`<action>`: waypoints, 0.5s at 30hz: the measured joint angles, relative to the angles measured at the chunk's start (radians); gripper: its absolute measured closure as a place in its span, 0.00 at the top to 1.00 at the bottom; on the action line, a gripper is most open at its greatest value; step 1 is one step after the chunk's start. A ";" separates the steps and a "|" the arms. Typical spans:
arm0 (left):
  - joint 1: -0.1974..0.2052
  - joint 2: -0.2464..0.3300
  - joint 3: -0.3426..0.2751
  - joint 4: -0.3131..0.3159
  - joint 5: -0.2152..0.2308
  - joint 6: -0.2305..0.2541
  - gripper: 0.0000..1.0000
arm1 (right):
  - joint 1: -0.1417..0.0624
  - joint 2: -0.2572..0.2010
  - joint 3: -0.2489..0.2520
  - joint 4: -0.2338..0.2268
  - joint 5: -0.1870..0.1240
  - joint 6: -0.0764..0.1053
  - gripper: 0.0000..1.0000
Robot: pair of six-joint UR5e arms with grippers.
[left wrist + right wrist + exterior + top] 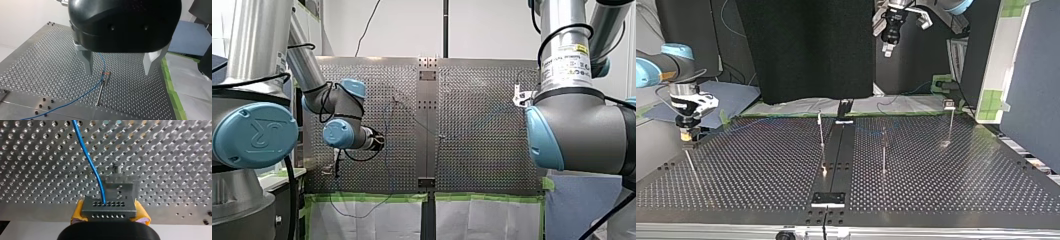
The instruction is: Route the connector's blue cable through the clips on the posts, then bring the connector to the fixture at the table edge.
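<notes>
Your right gripper (pixel 109 214) pinches the connector (pixel 108 206) by its sides between yellow pads (pixel 76 213), just before the fixture (pixel 121 185). The blue cable (pixel 86 157) looks thin and limp, so better not pull it. Your left gripper (pixel 118 72) is spread, empty, above a post (pixel 100 92).

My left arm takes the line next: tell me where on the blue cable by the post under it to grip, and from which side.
Probably the stretch of the blue cable just past the clip on the post, from above. It runs clear of the table there, and my left gripper, open, has a finger on each side, though the cable sits nearer one.
</notes>
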 joint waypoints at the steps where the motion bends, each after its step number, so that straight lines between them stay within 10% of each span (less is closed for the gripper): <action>1: 0.000 0.000 0.000 0.000 0.000 0.000 1.00 | -0.001 0.001 0.000 0.000 -0.004 -0.001 0.00; 15: 0.000 0.000 0.000 -0.001 0.000 0.000 1.00 | -0.029 0.017 -0.030 0.012 -0.070 0.006 0.00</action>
